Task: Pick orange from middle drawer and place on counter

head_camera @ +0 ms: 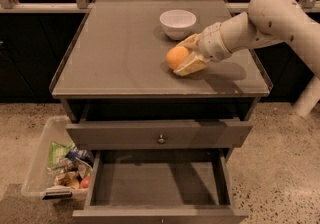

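Note:
The orange (pixel 175 57) is at the counter's (pixel 115 53) right middle, at or just above its surface; I cannot tell if it touches. My gripper (pixel 180 58) reaches in from the right, one pale finger behind the orange and one in front, now opening. The middle drawer (pixel 160 183) is pulled open below, and its floor is bare.
A white bowl (pixel 177 22) stands on the counter just behind the gripper. The top drawer (pixel 161 139) is partly open. A clear plastic bin (pixel 37 168) with packets and a small red fruit (pixel 85 182) sits on the floor to the left.

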Robot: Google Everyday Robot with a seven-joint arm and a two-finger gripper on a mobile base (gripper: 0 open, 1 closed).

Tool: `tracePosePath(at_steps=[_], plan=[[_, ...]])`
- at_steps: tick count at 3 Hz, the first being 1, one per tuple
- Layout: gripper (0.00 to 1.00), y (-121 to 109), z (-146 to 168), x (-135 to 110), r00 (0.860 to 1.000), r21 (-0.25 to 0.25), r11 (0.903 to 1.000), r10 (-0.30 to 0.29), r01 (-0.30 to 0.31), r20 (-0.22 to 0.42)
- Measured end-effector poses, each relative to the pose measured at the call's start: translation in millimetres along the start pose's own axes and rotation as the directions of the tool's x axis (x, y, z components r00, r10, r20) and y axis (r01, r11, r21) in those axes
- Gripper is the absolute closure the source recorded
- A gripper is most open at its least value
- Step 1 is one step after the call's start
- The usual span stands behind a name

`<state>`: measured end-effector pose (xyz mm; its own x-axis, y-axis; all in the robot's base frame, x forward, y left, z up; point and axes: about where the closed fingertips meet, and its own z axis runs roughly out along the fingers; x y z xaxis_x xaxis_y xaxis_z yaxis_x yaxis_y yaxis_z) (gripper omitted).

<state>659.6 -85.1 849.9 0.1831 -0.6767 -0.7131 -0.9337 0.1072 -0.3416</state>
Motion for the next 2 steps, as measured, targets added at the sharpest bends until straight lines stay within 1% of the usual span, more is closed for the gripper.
tracePosePath(at_steps=[2], plan=[[0.00, 0.0, 0.1, 0.0, 1.000, 0.000, 1.0000, 0.000, 0.000, 0.000]])
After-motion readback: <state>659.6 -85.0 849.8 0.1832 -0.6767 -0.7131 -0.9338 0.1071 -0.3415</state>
